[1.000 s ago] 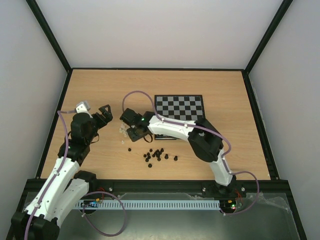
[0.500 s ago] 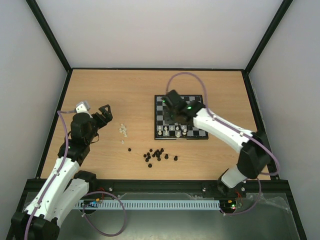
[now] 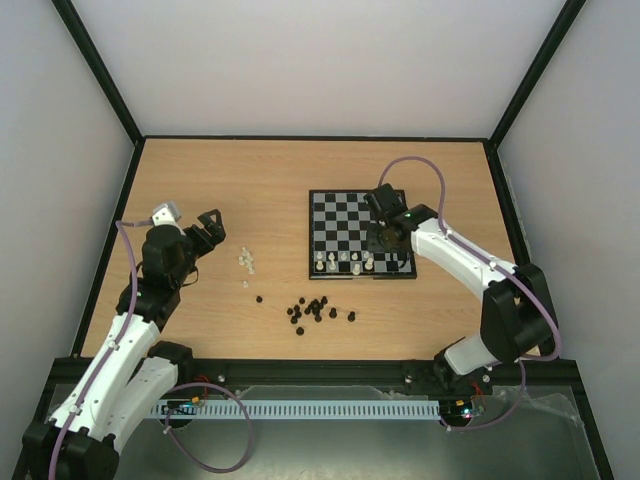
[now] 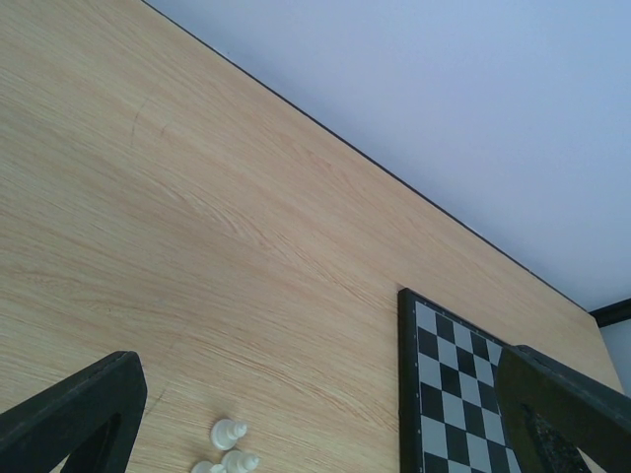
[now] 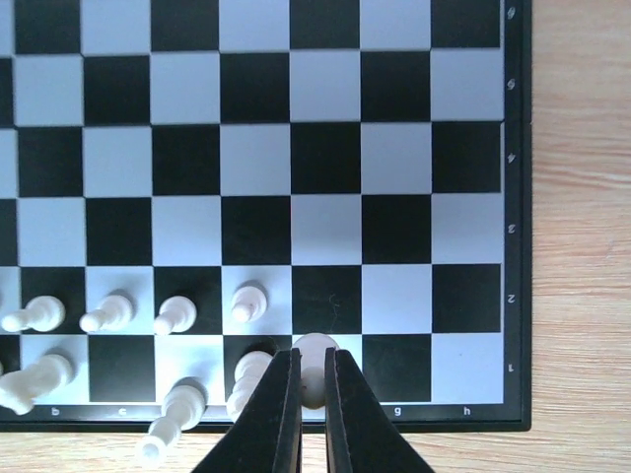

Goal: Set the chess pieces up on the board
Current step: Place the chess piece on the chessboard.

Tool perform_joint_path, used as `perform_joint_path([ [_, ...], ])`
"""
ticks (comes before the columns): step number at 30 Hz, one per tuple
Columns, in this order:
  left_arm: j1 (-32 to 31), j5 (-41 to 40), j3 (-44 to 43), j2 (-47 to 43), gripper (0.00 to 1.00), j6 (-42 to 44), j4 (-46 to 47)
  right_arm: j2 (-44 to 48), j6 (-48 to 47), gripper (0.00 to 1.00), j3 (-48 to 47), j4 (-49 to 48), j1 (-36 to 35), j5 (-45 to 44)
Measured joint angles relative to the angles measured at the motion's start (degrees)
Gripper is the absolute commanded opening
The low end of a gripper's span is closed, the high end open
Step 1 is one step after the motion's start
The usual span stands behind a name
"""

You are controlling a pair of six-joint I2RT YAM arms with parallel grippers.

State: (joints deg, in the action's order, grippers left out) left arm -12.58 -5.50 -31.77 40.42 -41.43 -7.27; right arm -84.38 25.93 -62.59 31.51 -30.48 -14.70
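Right end effector (image 5: 313,357) clamps a white chess piece (image 5: 314,345) between its fingers, above the edge row of the board (image 5: 394,177)

Wooden table (image 3: 200,180) bears the board (image 3: 345,215), loose white pieces (image 3: 246,261), black pieces (image 3: 315,308).

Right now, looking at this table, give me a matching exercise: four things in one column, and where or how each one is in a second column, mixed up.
Things
1. tiny black plastic chess pieces
2. loose tiny white plastic chess pieces
3. right arm's jaws
4. left arm's jaws

Places or states
A. wide open at the left of the light wooden table
B. scattered on the table, nearer the arms than the square black-and-grey checked chessboard
C. closed on a small white plastic piece over the board's near row
D. small cluster on the table, left of the board

Pairs: 1-B, 2-D, 3-C, 4-A
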Motion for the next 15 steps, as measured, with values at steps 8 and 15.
perform_joint_path([
  [8,0.0,0.0,0.0,0.2,0.99,0.0,0.0,-4.9,-0.2,0.01,1.7,-3.0,0.5,2.1],
  [15,0.0,0.0,0.0,0.2,0.99,0.0,0.0,-8.2,-0.5,0.01,2.1,-5.1,0.9,2.7],
])
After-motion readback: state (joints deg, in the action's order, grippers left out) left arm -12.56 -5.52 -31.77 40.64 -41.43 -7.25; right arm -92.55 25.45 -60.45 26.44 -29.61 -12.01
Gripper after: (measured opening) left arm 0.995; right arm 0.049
